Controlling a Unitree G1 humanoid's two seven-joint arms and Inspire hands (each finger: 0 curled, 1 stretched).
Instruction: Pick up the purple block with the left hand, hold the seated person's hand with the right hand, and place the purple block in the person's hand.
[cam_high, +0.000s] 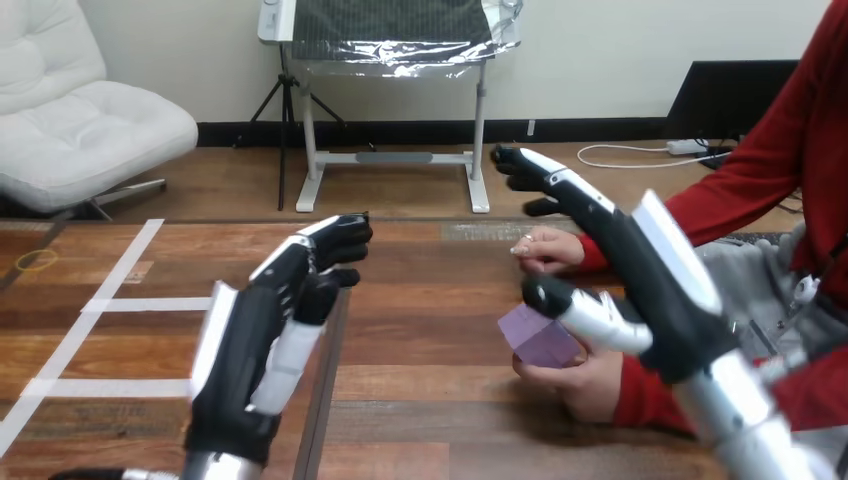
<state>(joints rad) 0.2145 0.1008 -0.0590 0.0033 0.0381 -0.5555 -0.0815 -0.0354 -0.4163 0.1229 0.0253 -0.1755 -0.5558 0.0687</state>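
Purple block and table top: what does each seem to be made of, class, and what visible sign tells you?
Purple block: likely foam or matt plastic; flat pale faces, no gleam, crisp edges. Table top: wood or wood-look laminate, I cannot tell which; brown grain streaks, plank seams, a soft sheen.

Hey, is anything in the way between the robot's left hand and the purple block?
Nothing visible: bare table lies between the left hand and the purple block, which rests against the person's lower hand, under the thumb of the right hand.
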